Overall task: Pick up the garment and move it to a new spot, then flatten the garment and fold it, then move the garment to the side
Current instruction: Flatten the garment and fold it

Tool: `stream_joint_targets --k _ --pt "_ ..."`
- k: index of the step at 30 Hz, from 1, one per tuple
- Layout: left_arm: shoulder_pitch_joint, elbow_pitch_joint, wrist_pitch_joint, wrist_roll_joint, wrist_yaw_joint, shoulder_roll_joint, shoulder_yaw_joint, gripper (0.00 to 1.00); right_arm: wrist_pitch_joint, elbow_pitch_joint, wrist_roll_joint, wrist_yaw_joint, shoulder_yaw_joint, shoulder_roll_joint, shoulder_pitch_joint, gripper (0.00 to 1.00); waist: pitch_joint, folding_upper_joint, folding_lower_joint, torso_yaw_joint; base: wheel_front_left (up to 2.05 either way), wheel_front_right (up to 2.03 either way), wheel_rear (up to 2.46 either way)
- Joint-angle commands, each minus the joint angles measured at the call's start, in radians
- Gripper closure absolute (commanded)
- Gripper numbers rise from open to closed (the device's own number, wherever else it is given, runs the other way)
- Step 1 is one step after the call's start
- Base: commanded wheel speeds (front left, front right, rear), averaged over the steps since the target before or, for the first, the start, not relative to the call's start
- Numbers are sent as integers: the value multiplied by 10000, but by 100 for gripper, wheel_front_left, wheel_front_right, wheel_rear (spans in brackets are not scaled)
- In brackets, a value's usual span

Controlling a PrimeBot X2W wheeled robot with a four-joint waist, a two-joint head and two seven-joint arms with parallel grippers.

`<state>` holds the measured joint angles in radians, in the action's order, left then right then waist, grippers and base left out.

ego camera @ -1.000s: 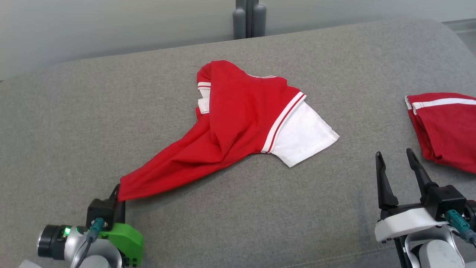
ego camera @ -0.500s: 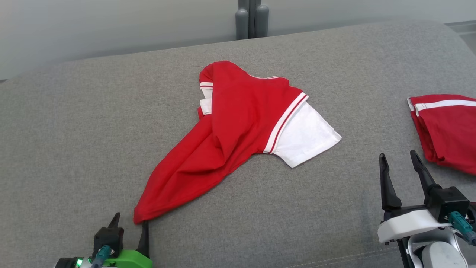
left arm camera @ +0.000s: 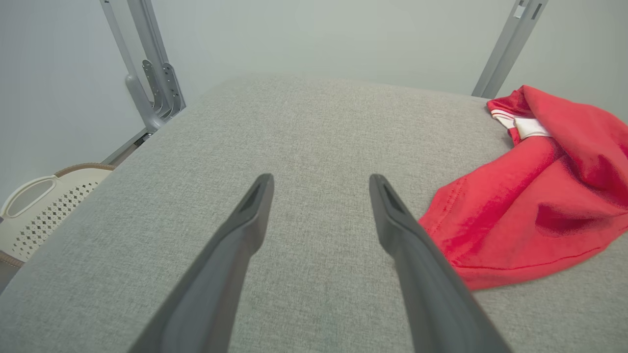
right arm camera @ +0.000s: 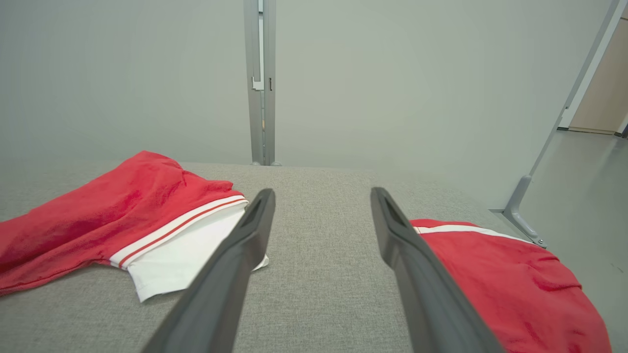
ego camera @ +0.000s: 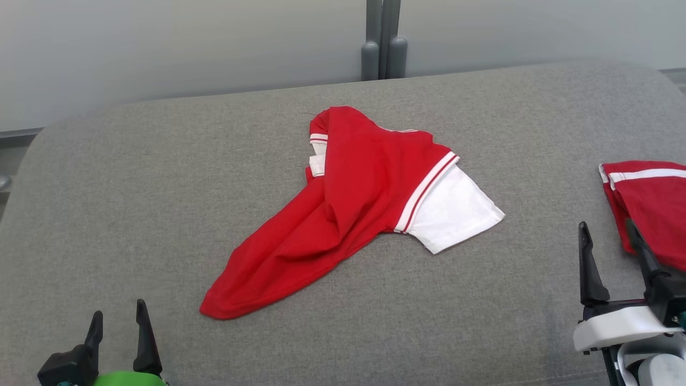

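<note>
The shirt is laid bunched mid-surface, awaiting flattening; left end effector, seven o'clock, and right end effector, four o'clock, are held released, empty.

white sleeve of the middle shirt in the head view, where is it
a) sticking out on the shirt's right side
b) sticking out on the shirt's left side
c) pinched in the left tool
a: the white sleeve lies flat past the striped seam on the right of the red shirt.
</note>
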<state>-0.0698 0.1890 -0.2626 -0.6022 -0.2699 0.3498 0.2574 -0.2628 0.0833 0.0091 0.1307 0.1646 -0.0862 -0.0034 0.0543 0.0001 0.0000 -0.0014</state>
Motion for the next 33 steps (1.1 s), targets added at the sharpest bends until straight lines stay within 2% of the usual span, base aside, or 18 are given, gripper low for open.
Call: stream_joint_targets --k 1,6,11,18,24,27,33 --pt "-199 -51 -22 158 92 -42 -105 0 -27 -27 106 -2 71 -95 93 0 -170 -1 0 202 0 0 0" --pt "-496 -592 -24 237 1028 -493 -631 0 -3 98 27 -2 189 -209 259 0 -446 -1 0 422 0 0 0" --pt "-1022 -1213 -23 624 1633 -881 -1446 0 6 -84 -86 -2 291 -179 479 0 -679 -1 0 504 0 0 0" --pt "-1621 -975 -24 1433 2639 -809 -2075 0 -24 -47 -382 -2 182 -111 822 0 -862 -1 0 638 0 0 0" --pt "-1237 -368 -24 1715 3722 -621 -1940 0 -28 -190 -228 -1 479 93 1031 0 -877 -1 0 974 0 0 0" --pt "-1045 29 -23 1818 3909 -505 -1817 0 -25 -64 -144 -1 531 175 1000 0 -864 -1 0 1046 0 0 0" --pt "-830 316 -25 1740 3998 -567 -1827 0 -26 89 -23 -1 631 292 1064 0 -865 -1 0 1049 0 0 0"
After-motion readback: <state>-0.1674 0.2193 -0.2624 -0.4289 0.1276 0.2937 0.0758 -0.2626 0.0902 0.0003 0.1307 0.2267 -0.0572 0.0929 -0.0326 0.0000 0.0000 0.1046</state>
